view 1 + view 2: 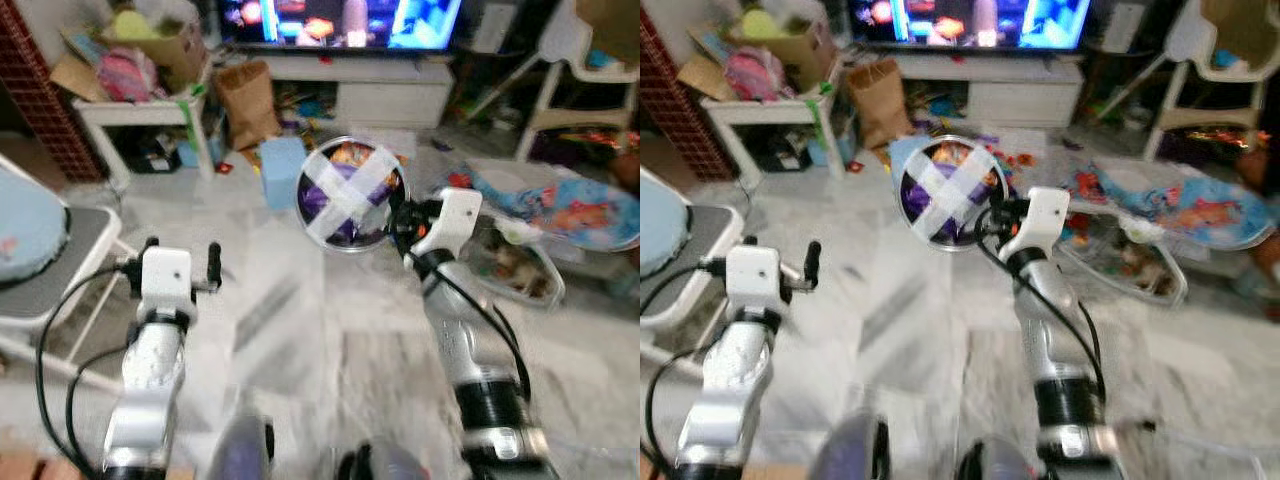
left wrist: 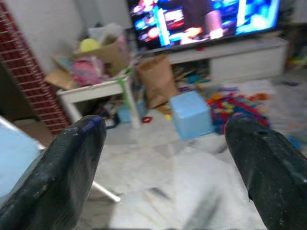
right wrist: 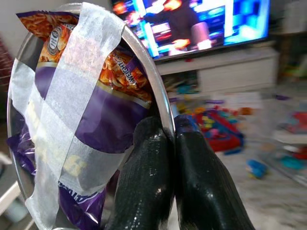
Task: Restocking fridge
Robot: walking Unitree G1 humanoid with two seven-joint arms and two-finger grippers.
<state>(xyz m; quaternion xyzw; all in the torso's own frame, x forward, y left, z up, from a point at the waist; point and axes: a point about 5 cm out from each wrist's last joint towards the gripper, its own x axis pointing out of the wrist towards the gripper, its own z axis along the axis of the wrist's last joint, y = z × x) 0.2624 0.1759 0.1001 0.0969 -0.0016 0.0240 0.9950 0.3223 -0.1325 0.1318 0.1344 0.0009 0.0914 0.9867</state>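
Holding a round shiny metal bowl (image 1: 350, 195) out in front over the pale marble floor (image 1: 300, 330), the right gripper (image 1: 398, 215) is pinching the bowl's rim at its right edge in the left eye view, while the bowl is tilting its open side toward the camera, showing purple and orange snack packets (image 1: 345, 190) strapped in under a cross of wide whitish tape (image 1: 352, 192). The left gripper (image 1: 182, 262) is hovering lower and to the left with its jaws spread apart and nothing between them, near a grey chair seat (image 1: 55, 262). Beyond the bowl, a light blue cube-shaped box (image 1: 281, 170), a brown paper bag (image 1: 247, 100) and a white low tabletop (image 1: 135, 110) loaded with clutter are standing before a lit television screen (image 1: 340, 20). The right eye view is showing the same scene, with the bowl (image 1: 948, 192) raised in front of the white television stand (image 1: 1025, 90). In the left wrist view, the two black fingers (image 2: 72, 167) are standing wide apart, framing the blue box (image 2: 191, 114) and the paper bag (image 2: 156, 79). In the right wrist view, the black fingers (image 3: 148, 182) are clenching together on the thin metal rim (image 3: 160, 100), one inside the bowl and one outside, with the taped packets (image 3: 96, 110) lying just beside them.
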